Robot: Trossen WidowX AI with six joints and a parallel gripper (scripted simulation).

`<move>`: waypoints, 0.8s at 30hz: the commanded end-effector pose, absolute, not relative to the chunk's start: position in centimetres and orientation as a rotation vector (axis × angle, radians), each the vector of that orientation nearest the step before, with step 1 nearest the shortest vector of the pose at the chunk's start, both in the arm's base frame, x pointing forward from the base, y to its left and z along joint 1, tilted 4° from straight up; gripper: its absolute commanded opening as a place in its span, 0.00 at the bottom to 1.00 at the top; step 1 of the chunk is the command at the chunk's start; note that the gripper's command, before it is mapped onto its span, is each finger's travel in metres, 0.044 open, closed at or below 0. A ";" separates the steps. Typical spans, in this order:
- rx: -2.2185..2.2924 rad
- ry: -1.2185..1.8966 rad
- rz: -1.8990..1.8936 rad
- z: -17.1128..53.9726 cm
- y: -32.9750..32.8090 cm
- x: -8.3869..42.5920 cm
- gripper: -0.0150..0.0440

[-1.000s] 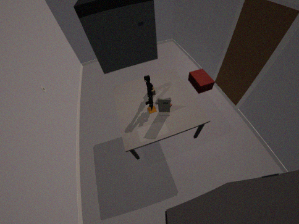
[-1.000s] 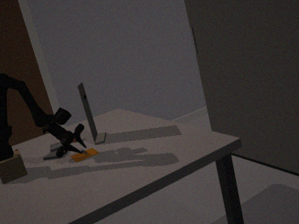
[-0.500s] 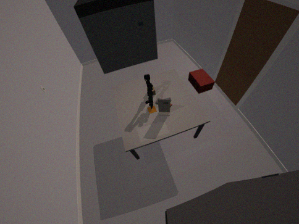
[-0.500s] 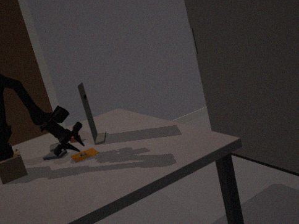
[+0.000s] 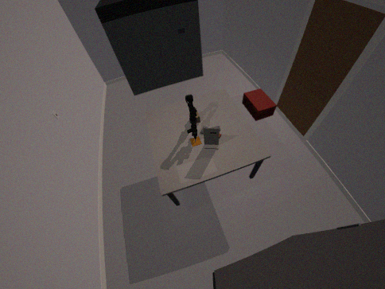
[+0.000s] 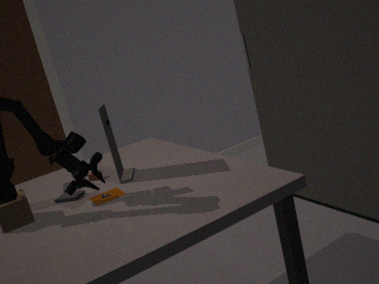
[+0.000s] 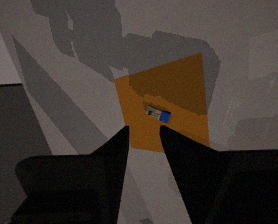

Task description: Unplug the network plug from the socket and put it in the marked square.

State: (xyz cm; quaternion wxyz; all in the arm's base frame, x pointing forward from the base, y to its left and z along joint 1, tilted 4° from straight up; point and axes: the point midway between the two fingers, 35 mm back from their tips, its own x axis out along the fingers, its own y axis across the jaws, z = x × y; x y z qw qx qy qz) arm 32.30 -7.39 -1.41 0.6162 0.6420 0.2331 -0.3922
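Observation:
The plug [image 6: 106, 195] [image 7: 159, 114], pale with a blue end, lies on the table inside the orange marked square [image 6: 117, 192] [image 7: 187, 75]. My gripper [image 5: 195, 140] [image 6: 102, 185] [image 7: 144, 129] is open with nothing between its fingers. In the exterior view its fingertips are a little above the square; in the wrist view the plug shows just beyond them, apart from both. The grey upright panel [image 5: 211, 139] [image 6: 111, 145] stands beside the square, with a dark opening in its upper part. In the top view the plug is too small to make out.
A flat grey piece [image 6: 70, 196] lies beside the square on the arm's side. A small orange-red object [image 5: 219, 135] [image 6: 94, 177] is near the panel. A tan block [image 6: 17, 215] sits by the arm's base. A red box [image 5: 258, 104] is beyond the table.

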 end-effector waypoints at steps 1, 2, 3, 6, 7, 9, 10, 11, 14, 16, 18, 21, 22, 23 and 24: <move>1.481 0.531 -0.906 -1.0 -7.4 32.4 0.52; 1.481 0.531 -0.906 -0.8 -7.4 32.4 0.52; 1.481 0.531 -0.906 -0.7 -7.4 32.4 0.52; 1.481 0.531 -0.906 -0.4 -7.4 32.4 0.52; 1.481 0.531 -0.906 -0.3 -7.4 32.4 0.52; 1.481 0.531 -0.906 0.0 -7.4 32.4 0.52; 1.481 0.531 -0.906 0.1 -7.3 32.4 0.52; 1.481 0.531 -0.906 0.2 -7.3 32.5 0.52; 1.481 0.531 -0.906 0.6 -7.3 32.5 0.52; 1.481 0.531 -0.906 0.8 -7.3 32.5 0.52; 1.481 0.531 -0.906 1.1 -7.3 32.5 0.52; 1.481 0.531 -0.906 1.4 -7.2 32.4 0.52; 1.481 0.531 -0.906 1.6 -7.2 32.4 0.52; 1.481 0.531 -0.906 1.7 -7.2 32.4 0.52; 1.481 0.531 -0.906 1.8 -7.2 32.4 0.52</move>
